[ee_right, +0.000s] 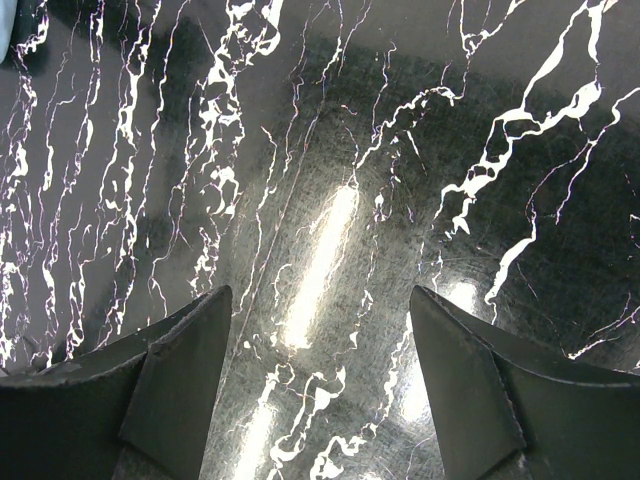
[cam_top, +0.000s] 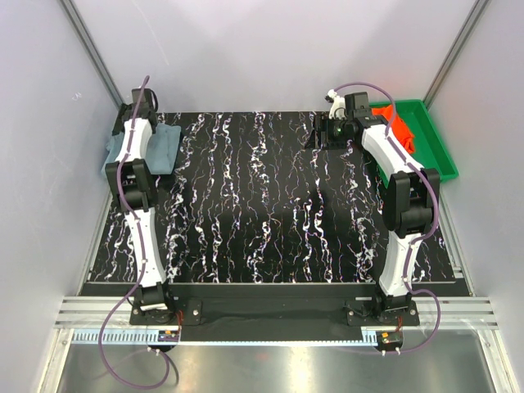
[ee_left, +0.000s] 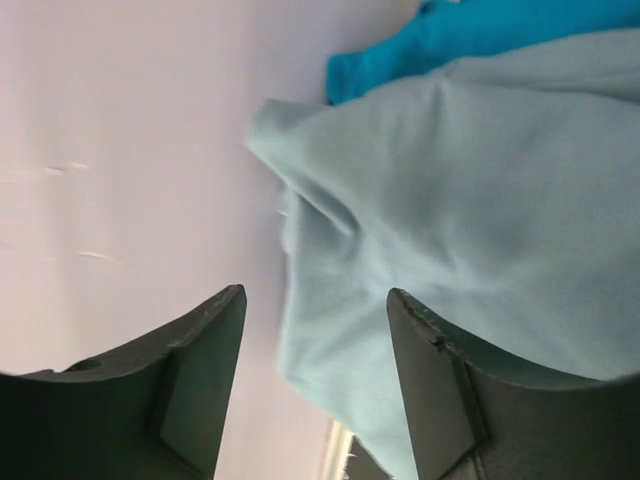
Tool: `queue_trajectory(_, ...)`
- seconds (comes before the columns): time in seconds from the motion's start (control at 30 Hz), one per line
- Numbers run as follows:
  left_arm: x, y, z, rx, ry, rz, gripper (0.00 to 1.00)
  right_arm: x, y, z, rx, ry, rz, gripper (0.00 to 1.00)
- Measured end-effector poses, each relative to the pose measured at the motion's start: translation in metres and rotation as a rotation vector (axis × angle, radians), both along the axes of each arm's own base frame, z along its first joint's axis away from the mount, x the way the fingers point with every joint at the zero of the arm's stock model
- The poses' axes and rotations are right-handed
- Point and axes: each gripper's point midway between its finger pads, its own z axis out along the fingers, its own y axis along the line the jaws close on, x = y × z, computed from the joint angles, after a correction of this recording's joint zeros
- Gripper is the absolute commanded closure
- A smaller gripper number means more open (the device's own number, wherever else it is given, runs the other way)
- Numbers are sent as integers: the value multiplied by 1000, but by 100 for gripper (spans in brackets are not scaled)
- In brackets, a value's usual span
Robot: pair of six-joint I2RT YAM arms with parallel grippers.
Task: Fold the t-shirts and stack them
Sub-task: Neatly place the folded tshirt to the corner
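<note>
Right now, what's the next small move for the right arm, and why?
Probably swing the right gripper over to the green tray and lower toward the orange-red shirt. Its jaws are open and empty above bare table, that shirt lies in the tray, and the grey-blue shirt already lies over the teal shirt at the left.

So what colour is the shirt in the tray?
The shirt is orange-red; top external shows it best.
</note>
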Motion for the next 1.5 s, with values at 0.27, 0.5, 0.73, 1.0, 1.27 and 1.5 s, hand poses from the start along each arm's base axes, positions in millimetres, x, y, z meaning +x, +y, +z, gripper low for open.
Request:
queue_trajectory(0.27,2,18,25,129,7,-5,68,0,0,1,1,-2,-1,21)
queue_trajectory(0.5,-1,44,24,195,41,8,94,0,0,1,0,-1,-1,21)
queue_trajectory(0.73,-6,50,3,202,102,3,99,0,0,1,1,-1,-1,20)
queue_trajectory(1.0,-9,44,-3,188,122,-2,100,1,0,1,3,-1,-2,21)
queue_trajectory(1.27,-14,34,-17,165,170,-19,100,3,0,5,5,-11,-2,21)
queue_trajectory(1.5,-11,28,-17,163,171,-31,99,3,1,6,10,-11,2,21)
